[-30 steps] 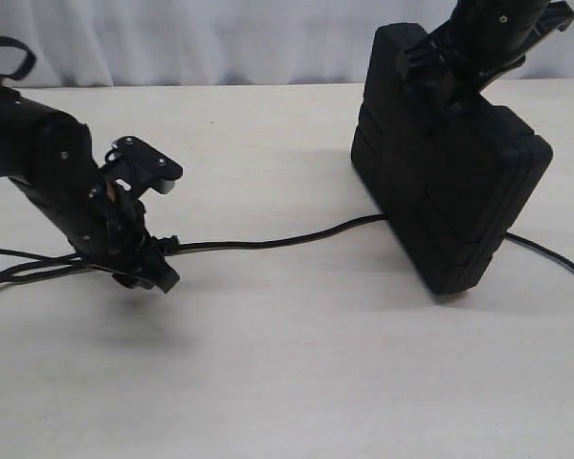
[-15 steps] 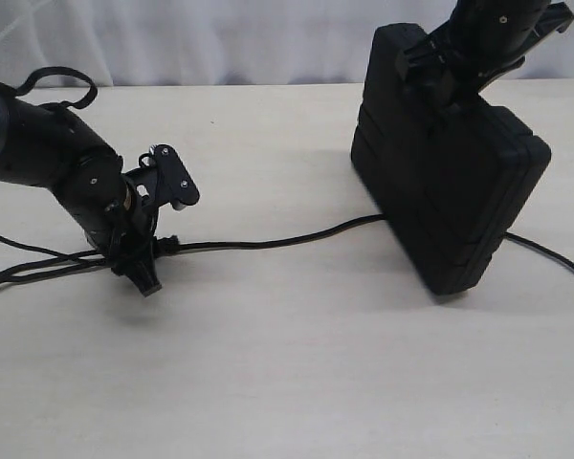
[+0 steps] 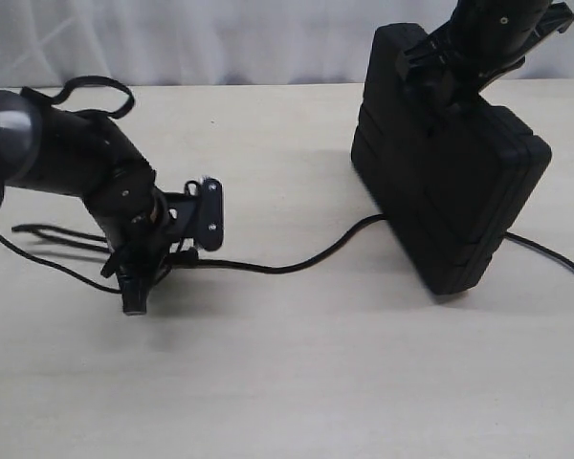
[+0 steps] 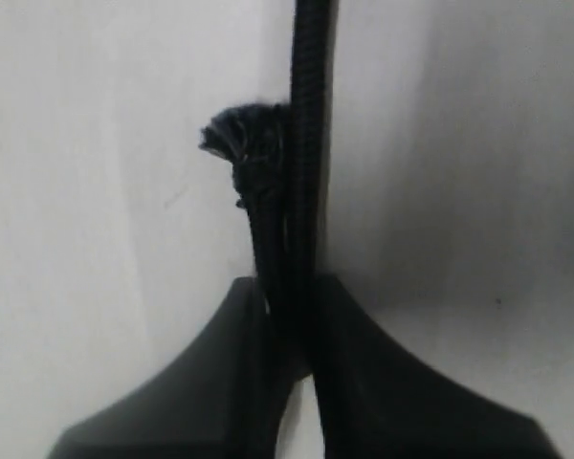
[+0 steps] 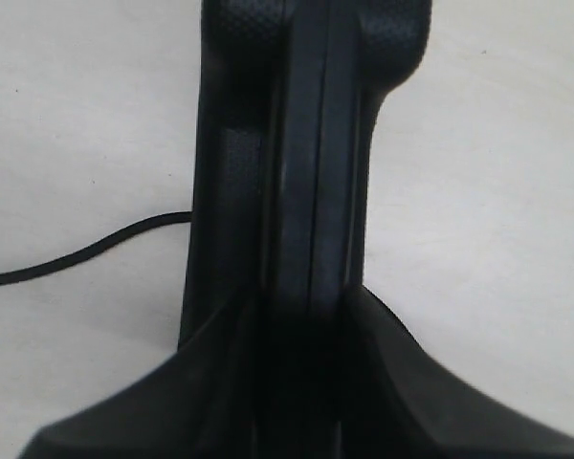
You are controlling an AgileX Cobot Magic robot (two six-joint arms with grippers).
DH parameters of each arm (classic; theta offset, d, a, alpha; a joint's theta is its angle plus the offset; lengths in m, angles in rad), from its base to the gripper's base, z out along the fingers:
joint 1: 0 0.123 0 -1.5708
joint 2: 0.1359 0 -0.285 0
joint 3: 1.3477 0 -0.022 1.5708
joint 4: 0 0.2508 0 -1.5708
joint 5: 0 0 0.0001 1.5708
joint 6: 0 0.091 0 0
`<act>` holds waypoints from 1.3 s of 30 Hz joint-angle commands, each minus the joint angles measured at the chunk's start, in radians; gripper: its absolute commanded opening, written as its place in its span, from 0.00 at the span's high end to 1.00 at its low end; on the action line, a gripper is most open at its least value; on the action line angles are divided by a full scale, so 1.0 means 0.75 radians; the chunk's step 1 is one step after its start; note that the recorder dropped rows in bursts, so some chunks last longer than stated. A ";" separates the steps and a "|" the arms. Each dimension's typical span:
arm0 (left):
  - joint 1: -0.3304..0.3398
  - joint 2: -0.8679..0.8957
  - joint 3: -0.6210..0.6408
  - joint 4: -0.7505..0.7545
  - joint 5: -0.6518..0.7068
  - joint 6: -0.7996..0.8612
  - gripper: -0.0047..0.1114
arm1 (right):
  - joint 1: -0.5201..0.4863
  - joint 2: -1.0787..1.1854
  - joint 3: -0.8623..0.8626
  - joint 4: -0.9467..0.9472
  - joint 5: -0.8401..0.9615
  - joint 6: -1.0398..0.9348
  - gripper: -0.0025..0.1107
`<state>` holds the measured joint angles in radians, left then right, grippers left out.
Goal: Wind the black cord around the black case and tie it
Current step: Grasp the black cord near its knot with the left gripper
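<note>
**Left pincer has just closed on the cord – case unchanged**

Exterior: a second ago the left gripper (image 3: 139,282) stands half open over the black cord (image 3: 297,260). Now it is rolled over, shifted right, and pinched down on the cord's left end. The run toward the black case (image 3: 450,191) bows nearer, with more slack. The case stands on edge at far right, with the right gripper (image 3: 450,72) clamped on its top as before. The cord passes under it and out to the right. My read: grasp done, no wrap started.

Left wrist: left gripper (image 4: 292,296) nearly closed, two strands side by side between the jaws – frayed tip (image 4: 244,139) just past them.

Right wrist: right gripper (image 5: 301,316) partly open, jaws against both faces of the case (image 5: 306,143).

No brand, label or legible writing in any view.
</note>
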<state>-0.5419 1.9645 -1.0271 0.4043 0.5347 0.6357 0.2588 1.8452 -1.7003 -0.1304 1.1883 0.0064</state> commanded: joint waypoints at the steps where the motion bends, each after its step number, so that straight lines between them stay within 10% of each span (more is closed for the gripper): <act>1: -0.140 -0.001 -0.006 0.398 0.008 0.123 0.96 | -0.004 0.042 0.039 0.035 0.044 -0.019 0.94; 5: -0.212 -0.001 -0.006 0.741 -0.017 0.123 0.89 | -0.004 0.042 0.039 0.035 0.044 -0.019 0.94; 12: -0.249 -0.001 -0.006 0.819 -0.231 0.056 0.47 | -0.004 0.042 0.039 0.035 0.044 -0.019 0.94; 19: -0.249 -0.006 -0.006 0.843 -0.306 -0.531 0.46 | -0.004 0.042 0.039 0.035 0.044 -0.019 0.94; 26: -0.240 -0.008 -0.125 0.829 0.162 -1.287 0.46 | -0.004 0.042 0.039 0.035 0.044 -0.019 0.94; 30: -0.168 -0.008 -0.262 0.495 0.323 -1.704 0.46 | -0.004 0.042 0.039 0.035 0.044 -0.019 0.94; 39: 0.111 -0.008 -0.182 -0.525 -0.058 -1.642 0.46 | -0.004 0.042 0.039 0.059 0.044 -0.019 0.94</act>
<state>-0.4905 1.9627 -1.1854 0.1624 0.5505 -0.5947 0.2588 1.8452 -1.7003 -0.1284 1.1883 0.0064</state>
